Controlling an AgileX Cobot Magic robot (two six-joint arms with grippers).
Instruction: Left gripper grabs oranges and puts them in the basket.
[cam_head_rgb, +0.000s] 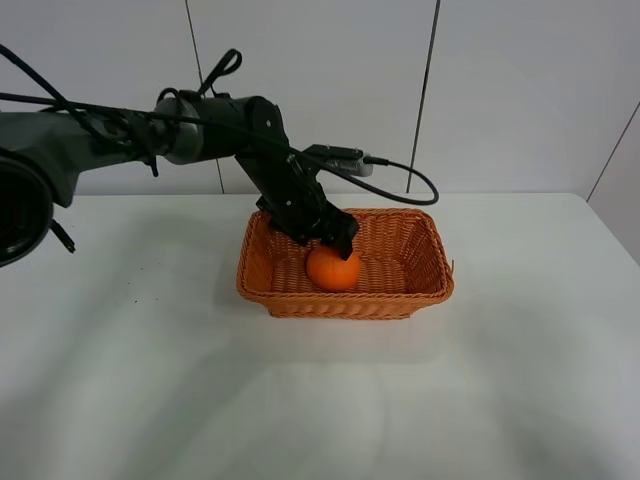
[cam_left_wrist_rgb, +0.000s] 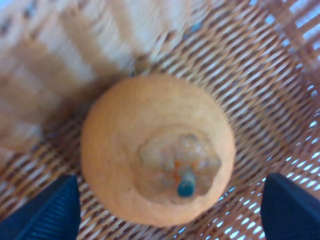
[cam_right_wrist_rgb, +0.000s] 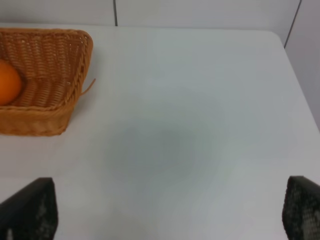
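Note:
The orange (cam_head_rgb: 333, 270) lies on the floor of the wicker basket (cam_head_rgb: 425, 255), left of its middle. My left gripper (cam_head_rgb: 338, 240) reaches down into the basket just above the fruit. In the left wrist view the orange (cam_left_wrist_rgb: 157, 150) shows its knobby stem bump, and the gripper (cam_left_wrist_rgb: 170, 205) is open, with a dark fingertip (cam_left_wrist_rgb: 50, 212) well clear on each side. My right gripper (cam_right_wrist_rgb: 170, 210) is open over bare table. The right wrist view also shows the basket (cam_right_wrist_rgb: 75, 65) and the orange (cam_right_wrist_rgb: 9, 82).
The white table (cam_head_rgb: 150, 380) spreads wide around the basket. A black cable (cam_head_rgb: 415, 190) loops from the left arm over the basket's back rim. A panelled wall stands behind the table.

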